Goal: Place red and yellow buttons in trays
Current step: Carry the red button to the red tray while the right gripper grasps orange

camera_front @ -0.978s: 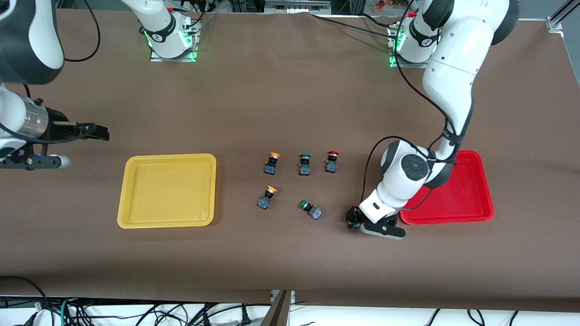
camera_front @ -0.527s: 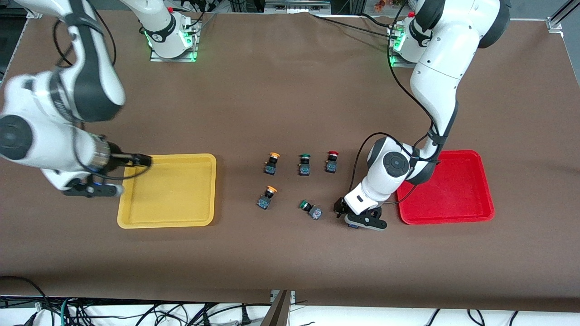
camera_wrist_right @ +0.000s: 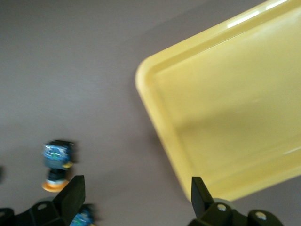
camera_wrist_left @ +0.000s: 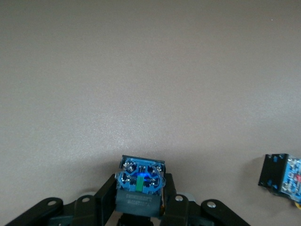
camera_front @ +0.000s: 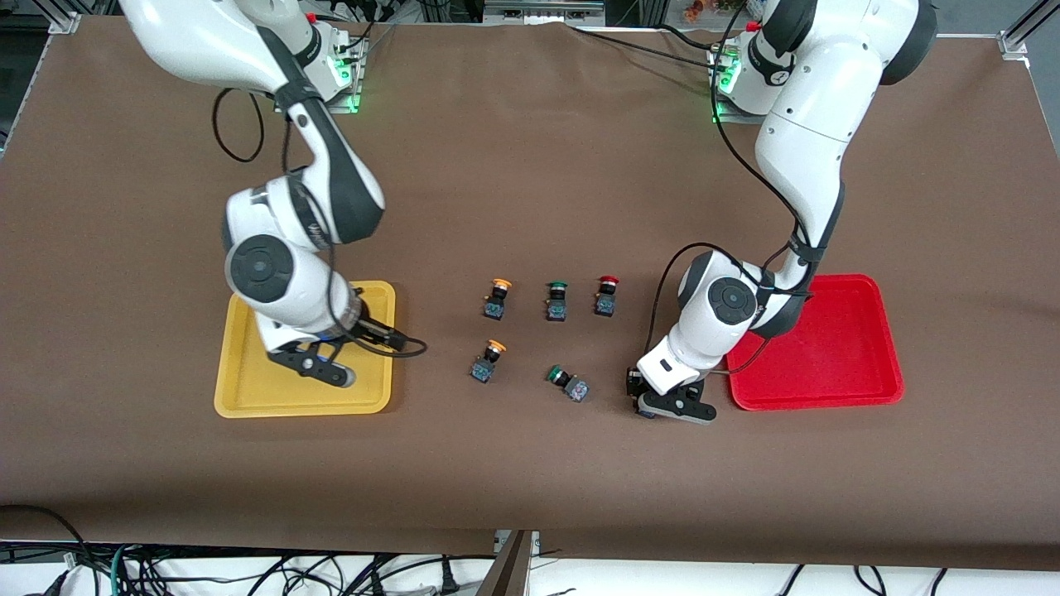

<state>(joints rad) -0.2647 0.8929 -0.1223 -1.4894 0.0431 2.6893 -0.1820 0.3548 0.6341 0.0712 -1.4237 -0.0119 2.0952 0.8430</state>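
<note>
My left gripper [camera_front: 644, 400] is shut on a button [camera_wrist_left: 140, 181] with a dark body and blue base; its cap is hidden. It is low over the table beside the red tray [camera_front: 828, 364]. A red button [camera_front: 606, 296] and two yellow buttons [camera_front: 497, 298] [camera_front: 487, 361] stand on the table between the trays. My right gripper [camera_front: 396, 341] is open and empty over the edge of the yellow tray [camera_front: 248, 397] that faces the buttons. The right wrist view shows its open gripper [camera_wrist_right: 136, 193], the yellow tray [camera_wrist_right: 225, 117] and a yellow button [camera_wrist_right: 56, 162].
Two green-capped buttons are among the others: one upright [camera_front: 556, 301] between a yellow and the red one, one lying on its side [camera_front: 568, 384] close to my left gripper; the lying one also shows in the left wrist view [camera_wrist_left: 281, 175]. Both trays hold nothing.
My right arm has swung in from the right arm's end of the table to over the yellow tray. My left gripper shifted slightly and has now shut on the button.
</note>
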